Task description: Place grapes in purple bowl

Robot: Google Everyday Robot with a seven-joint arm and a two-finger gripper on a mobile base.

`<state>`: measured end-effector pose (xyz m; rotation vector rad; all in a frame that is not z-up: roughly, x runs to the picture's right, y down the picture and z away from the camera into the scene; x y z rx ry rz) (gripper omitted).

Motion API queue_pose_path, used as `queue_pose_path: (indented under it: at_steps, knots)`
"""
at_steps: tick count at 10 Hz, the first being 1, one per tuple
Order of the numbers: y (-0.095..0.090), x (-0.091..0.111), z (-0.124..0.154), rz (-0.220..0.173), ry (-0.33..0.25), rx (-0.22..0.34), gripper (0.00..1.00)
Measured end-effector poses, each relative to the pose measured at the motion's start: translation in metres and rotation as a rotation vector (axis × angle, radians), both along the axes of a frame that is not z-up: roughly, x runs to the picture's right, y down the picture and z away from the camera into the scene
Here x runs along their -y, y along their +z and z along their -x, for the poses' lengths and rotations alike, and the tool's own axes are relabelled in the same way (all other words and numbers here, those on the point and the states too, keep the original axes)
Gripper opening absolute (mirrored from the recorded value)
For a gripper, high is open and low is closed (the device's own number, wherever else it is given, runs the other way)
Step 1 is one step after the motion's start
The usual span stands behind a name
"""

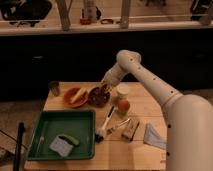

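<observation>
The gripper point(104, 88) was seen just over the purple bowl point(98, 96), at its back edge. It was reached there from the right so that the grapes point(100, 93) could be put in the bowl. A dark clump was seen in the bowl under the gripper, and it was taken to be the grapes. It could not be told if the grapes were held or let go.

An orange bowl point(75, 96) was set touching the purple bowl on the left. A round fruit point(123, 105) and a pale cup point(122, 92) were seen near on the right. A green tray point(63, 133) was laid in front. A small dark cup point(54, 88) was stood well apart at the left. Nothing was seen in the way above the bowl, but the fruit and cup were judged easy to bump.
</observation>
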<state>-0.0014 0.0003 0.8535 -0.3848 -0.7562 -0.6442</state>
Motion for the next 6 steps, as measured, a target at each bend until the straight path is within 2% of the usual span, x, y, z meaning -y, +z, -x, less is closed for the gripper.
queue_pose_path:
  at_steps: [2, 6]
  knots:
    - [0.0015, -0.0007, 0.0022, 0.01, -0.009, -0.003, 0.02]
    - [0.0027, 0.0048, 0.0039, 0.016, -0.002, -0.005, 0.4]
